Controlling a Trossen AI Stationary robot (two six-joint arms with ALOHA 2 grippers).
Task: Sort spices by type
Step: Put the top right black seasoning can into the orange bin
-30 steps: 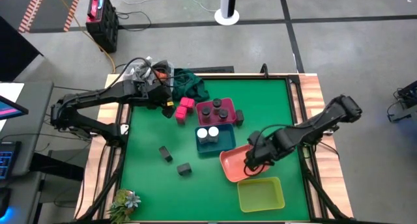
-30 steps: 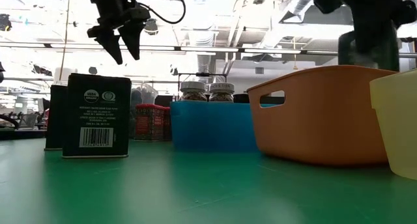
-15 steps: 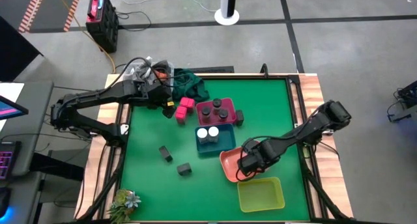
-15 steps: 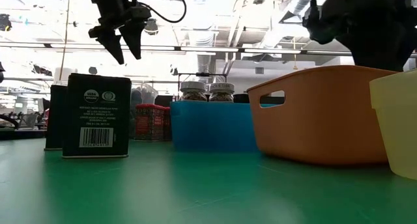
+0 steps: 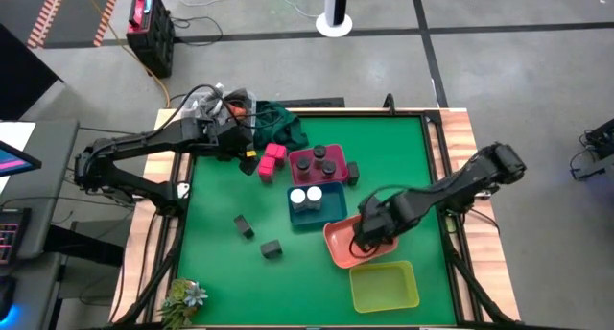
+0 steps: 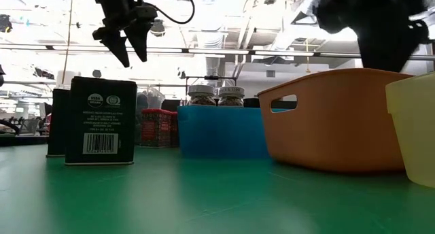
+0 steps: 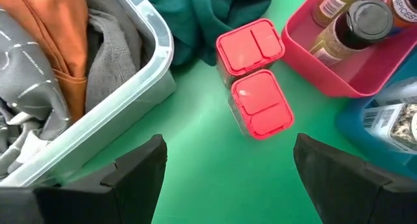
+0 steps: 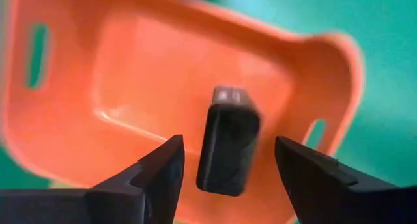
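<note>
Right gripper hangs over the salmon tray, fingers spread wide and released; in the right wrist view a dark box lies between them, apart from both fingers, and whether it rests on the tray floor cannot be told. Left gripper hovers above the pink blocks near the clear bin, also open and holding nothing; the left wrist view shows two pink-lidded blocks touching end to end on the mat, just beside the bin and a green cloth. Dark-capped jars stand in the pink tray; two white-capped jars stand in the blue tray. One dark box stands just beside the pink tray. Two more dark boxes stand apart on the mat. The yellow-green tray sits beside the salmon one.
</note>
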